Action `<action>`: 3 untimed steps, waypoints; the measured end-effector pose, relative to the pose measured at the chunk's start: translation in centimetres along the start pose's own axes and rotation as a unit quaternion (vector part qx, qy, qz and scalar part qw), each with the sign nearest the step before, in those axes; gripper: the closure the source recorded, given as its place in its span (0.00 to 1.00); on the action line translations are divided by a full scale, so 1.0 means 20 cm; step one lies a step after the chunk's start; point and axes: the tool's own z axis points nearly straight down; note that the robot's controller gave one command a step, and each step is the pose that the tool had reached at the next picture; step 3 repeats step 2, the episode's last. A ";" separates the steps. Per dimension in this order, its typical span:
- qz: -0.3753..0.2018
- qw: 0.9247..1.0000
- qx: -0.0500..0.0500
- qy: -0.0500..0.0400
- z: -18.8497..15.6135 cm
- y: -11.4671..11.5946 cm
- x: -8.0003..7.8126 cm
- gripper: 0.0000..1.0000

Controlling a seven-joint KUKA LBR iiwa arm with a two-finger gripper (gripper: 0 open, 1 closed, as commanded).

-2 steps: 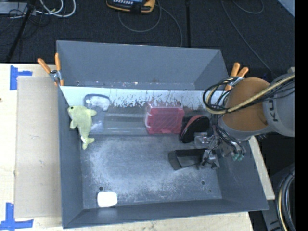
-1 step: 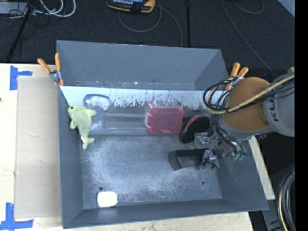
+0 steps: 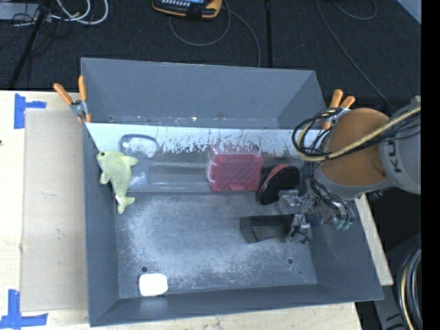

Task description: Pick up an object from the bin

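Hanging at the 4 o'clock side of the grey bin (image 3: 206,260), the gripper (image 3: 300,229) is at the right end of a flat dark grey block (image 3: 263,227); whether it is open or closed I cannot tell. A black oval thing (image 3: 277,183) lies toward 11 o'clock of it, with a pink box (image 3: 235,172) beyond and a green plush dolphin (image 3: 117,174) at the bin's 9 o'clock.

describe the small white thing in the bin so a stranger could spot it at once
Look into the grey metal bin, at its lower left corner in the view. There a small white rounded block lies alone on the floor. It is the bin's only white block, unlike the green plush toy farther back along the left wall.
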 end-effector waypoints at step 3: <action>0.000 1.000 -0.001 0.000 -0.18 0.01 0.00 1.00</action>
